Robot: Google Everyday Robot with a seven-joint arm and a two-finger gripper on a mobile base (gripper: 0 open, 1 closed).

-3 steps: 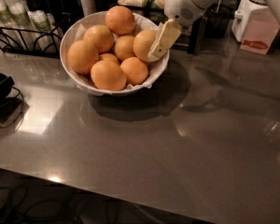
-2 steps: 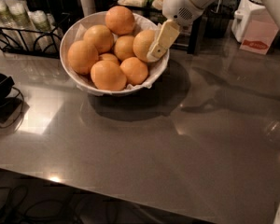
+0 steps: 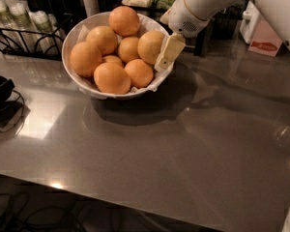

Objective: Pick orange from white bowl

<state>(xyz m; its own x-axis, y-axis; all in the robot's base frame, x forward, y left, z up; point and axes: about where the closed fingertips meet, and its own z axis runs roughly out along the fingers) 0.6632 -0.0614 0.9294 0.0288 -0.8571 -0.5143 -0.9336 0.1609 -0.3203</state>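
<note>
hovering jaws beside orange (image 3: 150,46) in bowl (image 3: 106,95)

The white arm (image 3: 268,6) reaches in from the far right, its rounded wrist (image 3: 195,11) tipped downward, and the pale gripper (image 3: 165,57) hangs low at its end, slanting down and leftward.

The table (image 3: 193,149) carries 1 white bowl (image 3: 99,92). In it lie 7 oranges (image 3: 112,78) in plain sight, 1 of them the paler orange (image 3: 151,45), and perhaps 1 more half-hidden. 1 gripper (image 3: 168,53) hangs at the bowl's right rim.
</note>
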